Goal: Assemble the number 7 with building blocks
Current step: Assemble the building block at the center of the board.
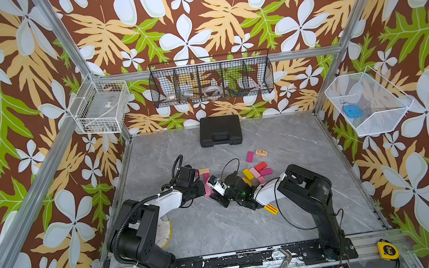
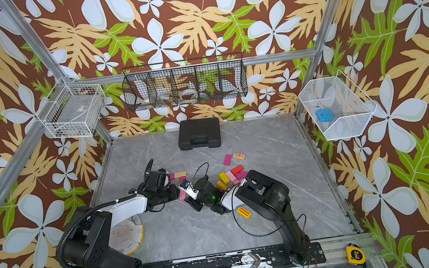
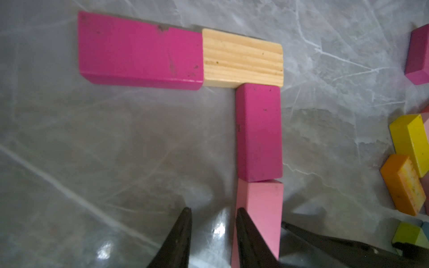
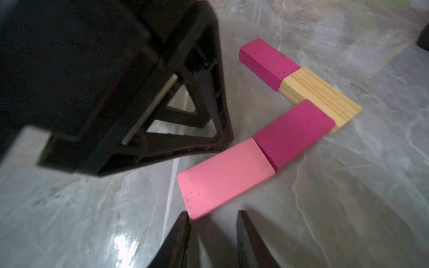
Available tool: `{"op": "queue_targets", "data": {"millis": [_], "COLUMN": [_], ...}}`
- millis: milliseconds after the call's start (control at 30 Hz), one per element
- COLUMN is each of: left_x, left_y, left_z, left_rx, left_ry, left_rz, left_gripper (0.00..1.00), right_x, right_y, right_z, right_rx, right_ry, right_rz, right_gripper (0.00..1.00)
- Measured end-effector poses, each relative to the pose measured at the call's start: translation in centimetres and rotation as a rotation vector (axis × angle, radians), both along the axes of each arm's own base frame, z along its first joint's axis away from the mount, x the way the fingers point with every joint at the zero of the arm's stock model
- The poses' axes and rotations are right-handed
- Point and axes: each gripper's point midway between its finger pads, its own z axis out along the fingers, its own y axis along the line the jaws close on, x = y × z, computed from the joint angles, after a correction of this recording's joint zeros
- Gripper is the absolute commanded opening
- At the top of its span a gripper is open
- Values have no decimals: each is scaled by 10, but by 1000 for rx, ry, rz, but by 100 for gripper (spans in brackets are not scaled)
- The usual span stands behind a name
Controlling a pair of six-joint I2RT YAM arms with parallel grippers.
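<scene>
Wood block [image 3: 242, 58]: pale, grained. Touching it: magenta block [image 3: 139, 48], second magenta block [image 3: 258, 132]. Further from it: pink block [image 3: 262, 208]. Table [image 3: 92, 139]: grey marbled.

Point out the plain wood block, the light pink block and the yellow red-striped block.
plain wood block [image 3: 242, 58]: left wrist view, middle of its top face.
light pink block [image 4: 225, 178]: right wrist view, middle of its top face.
yellow red-striped block [image 1: 271, 209]: in a top view, on its striped face.

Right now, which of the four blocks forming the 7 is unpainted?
The plain wood block at the corner: bare grain shows, while the top-bar block and upper stem block are magenta and the lower stem block is light pink.
</scene>
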Motion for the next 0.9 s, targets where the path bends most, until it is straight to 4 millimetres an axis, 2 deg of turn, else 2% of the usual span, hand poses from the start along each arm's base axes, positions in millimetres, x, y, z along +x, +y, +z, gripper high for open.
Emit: {"op": "queue_targets", "data": {"millis": [233, 533, 700, 900], "left_x": [-1, -4, -5, -8], "left_y": [0, 0, -1, -8], "left_z": [0, -1, -1, -2], "left_rx": [-1, -5, -10, -21], "left_ry": [8, 12, 12, 16], "left_rz": [-2, -5, -7, -28], "left_gripper": [35, 35, 34, 34], "right_x": [1, -15, -7, 18], "right_y": [4, -19, -37, -65], "right_z": [0, 9, 34, 66], "right_rx": [15, -53, -82, -95], "right_ry": [9, 72, 73, 81], "right_rz": [1, -8, -29, -84], "right_gripper": [35, 36, 37, 37]}}
